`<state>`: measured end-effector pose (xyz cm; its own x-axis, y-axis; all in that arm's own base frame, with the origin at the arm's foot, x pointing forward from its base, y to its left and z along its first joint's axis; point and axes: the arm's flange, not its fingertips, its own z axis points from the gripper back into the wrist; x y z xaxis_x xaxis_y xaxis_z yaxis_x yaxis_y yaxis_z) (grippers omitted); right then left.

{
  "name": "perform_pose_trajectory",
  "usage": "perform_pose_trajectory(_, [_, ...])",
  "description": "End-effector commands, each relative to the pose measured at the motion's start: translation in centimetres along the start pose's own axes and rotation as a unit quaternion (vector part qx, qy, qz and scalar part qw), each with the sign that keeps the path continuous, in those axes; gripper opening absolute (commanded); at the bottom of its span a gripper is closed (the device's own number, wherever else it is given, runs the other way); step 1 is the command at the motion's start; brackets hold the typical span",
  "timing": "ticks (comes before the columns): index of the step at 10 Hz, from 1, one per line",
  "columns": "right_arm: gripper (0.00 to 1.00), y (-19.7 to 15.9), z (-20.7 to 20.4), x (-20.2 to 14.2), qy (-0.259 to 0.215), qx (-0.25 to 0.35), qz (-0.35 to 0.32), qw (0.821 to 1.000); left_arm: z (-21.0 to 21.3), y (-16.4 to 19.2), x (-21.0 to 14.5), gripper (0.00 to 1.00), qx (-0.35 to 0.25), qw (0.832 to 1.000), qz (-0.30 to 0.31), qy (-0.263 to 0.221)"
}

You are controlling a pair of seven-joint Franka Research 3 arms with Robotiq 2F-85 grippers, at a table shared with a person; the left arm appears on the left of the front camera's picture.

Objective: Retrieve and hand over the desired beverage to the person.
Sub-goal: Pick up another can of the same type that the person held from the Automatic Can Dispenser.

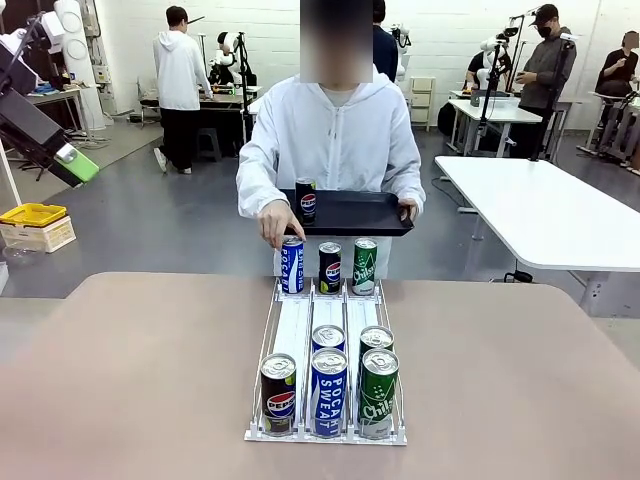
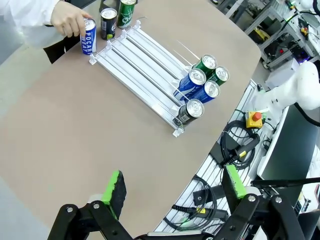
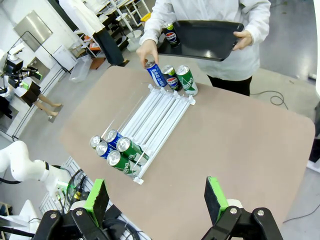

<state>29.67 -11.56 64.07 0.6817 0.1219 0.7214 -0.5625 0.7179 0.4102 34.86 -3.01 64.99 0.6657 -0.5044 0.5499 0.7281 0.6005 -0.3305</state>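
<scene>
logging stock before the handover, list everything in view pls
table: one, tan, under the rack
rack: one, white, three lanes, mid-table
pepsi cans: three, black; one at the rack's near end, one at its far end, one on the tray
pocari cans: three, blue; two near end, one far end
green cans: three; two near end, one far end
tray: one, black, held by the person
person: one, white jacket, far side; hand on the can touches the far pocari, hand on the tray grips its edge
left gripper: open, empty
right gripper: open, empty
</scene>
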Motion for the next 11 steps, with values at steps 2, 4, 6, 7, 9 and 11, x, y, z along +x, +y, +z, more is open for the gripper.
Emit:
perform_pose_trajectory(2, [1.0, -0.03, -0.11, 0.18, -0.013, 0.017, 0.006, 1.0, -0.01, 0.07, -0.01, 1.0, -0.006, 1.0, -0.005, 0.001])
perform_pose_trajectory(4, [1.0, -0.03, -0.11, 0.18, -0.013, 0.017, 0.006, 1.0, -0.01, 0.07, -0.01, 1.0, -0.006, 1.0, -0.005, 0.001])
perform_pose_trajectory(6, [1.0, -0.03, -0.11, 0.18, -0.013, 0.017, 0.006, 1.0, -0.01, 0.07, -0.01, 1.0, -0.006, 1.0, -0.005, 0.001])
perform_pose_trajectory(7, [1.0, -0.03, -0.11, 0.18, -0.013, 0.017, 0.006, 1.0, -0.01, 0.07, -0.01, 1.0, -0.006, 1.0, -0.005, 0.001])
perform_pose_trajectory(9, [1.0, -0.03, -0.11, 0.18, -0.013, 0.017, 0.006, 1.0, -0.01, 0.07, -0.01, 1.0, -0.006, 1.0, -0.005, 0.001])
perform_pose_trajectory(11, [1.0, -0.03, -0.11, 0.18, -0.013, 0.017, 0.006, 1.0, -0.01, 0.07, -0.01, 1.0, -0.006, 1.0, -0.005, 0.001])
